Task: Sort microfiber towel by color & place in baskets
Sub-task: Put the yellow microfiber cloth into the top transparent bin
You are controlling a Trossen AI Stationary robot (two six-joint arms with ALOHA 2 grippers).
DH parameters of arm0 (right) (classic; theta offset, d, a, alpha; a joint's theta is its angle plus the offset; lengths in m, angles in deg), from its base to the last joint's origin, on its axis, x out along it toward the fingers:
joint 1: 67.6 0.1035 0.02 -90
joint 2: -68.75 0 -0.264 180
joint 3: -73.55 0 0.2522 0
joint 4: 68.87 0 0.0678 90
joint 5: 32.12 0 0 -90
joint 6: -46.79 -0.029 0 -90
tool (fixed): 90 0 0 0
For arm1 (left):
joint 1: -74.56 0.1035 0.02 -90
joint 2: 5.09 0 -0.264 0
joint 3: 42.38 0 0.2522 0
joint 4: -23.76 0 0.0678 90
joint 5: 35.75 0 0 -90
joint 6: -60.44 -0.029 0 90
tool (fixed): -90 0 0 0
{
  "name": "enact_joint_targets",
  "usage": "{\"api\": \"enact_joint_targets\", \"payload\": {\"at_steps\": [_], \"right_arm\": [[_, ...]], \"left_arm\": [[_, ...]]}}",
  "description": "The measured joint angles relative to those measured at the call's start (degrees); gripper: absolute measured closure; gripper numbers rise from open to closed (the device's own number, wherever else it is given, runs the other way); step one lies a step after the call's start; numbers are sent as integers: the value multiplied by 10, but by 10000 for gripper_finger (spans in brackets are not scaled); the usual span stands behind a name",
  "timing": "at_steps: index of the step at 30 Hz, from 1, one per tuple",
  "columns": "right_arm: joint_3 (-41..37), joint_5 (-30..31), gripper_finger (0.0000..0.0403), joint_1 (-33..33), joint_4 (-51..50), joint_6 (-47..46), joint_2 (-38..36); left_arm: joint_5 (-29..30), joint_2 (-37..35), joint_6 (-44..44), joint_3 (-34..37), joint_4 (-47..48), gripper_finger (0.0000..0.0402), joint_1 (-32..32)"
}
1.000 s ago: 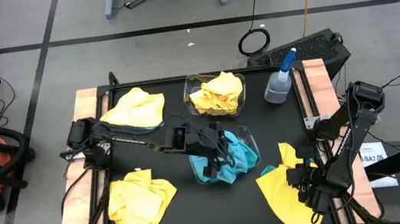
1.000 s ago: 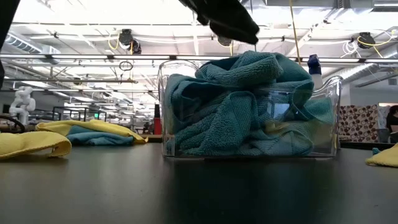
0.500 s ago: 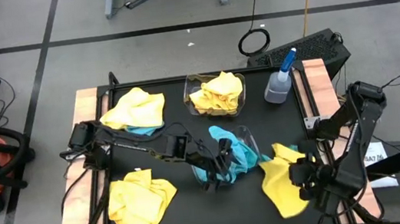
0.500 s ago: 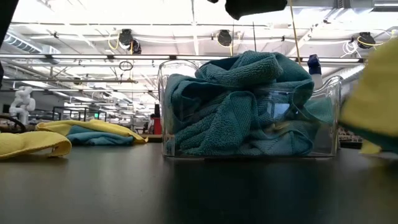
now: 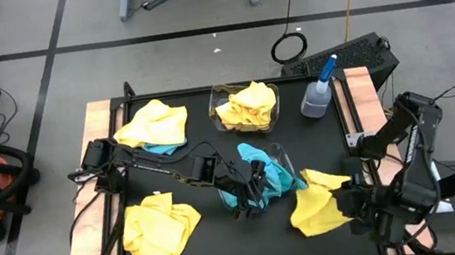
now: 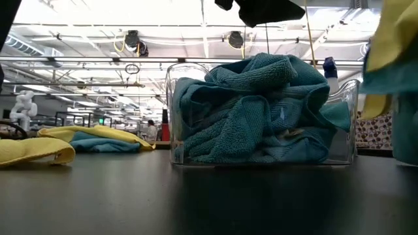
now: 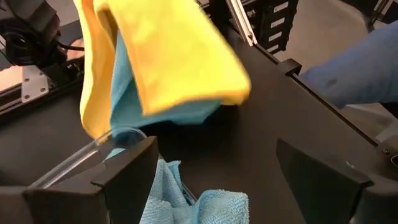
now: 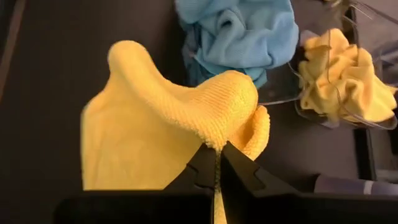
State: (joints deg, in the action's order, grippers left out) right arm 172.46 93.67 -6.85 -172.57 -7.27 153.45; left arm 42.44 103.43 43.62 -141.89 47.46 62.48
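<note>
Right now my right tool (image 8: 216, 163) was pressed together on a fold of a yellow towel (image 5: 316, 207), pinching it at the near right of the bench (image 5: 196, 124). That towel hung off the bench surface, draped from the pinch point; a turquoise layer showed under it in the left wrist view, so a blue cloth (image 7: 163, 109) may have been riding along with it, can't tell for sure.

My left tool (image 5: 253, 186) was spread wide, holding nothing, hovering over the blue basket (image 6: 261, 114) mid-bench. That basket was stuffed with turquoise towels (image 5: 269, 173) heaped above its rim.

Just behind it sat the yellow basket (image 5: 245, 107) at the far side, with crumpled yellow towels (image 8: 339, 78) inside.

Further out: one loose pile at far left, a yellow cloth on top (image 5: 153, 123) with a turquoise one (image 5: 158, 147) peeking out underneath. Another yellow heap (image 5: 160, 231) lay at near left, flat on the bench.

Spray bottle (image 5: 319, 89) with a blue nozzle stood upright at far right, beside the yellow basket, well apart from both tools.
</note>
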Motion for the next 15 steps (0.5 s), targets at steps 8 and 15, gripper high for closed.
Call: {"api": "enact_joint_targets", "payload": {"at_steps": [8,15], "right_arm": [[6,-122,403,29,-1,38,-34],[5,-170,403,46,0,110,-12]], "left_arm": [[0,1,1,0,15,68,-1],[0,1,1,0,17,68,-1]]}}
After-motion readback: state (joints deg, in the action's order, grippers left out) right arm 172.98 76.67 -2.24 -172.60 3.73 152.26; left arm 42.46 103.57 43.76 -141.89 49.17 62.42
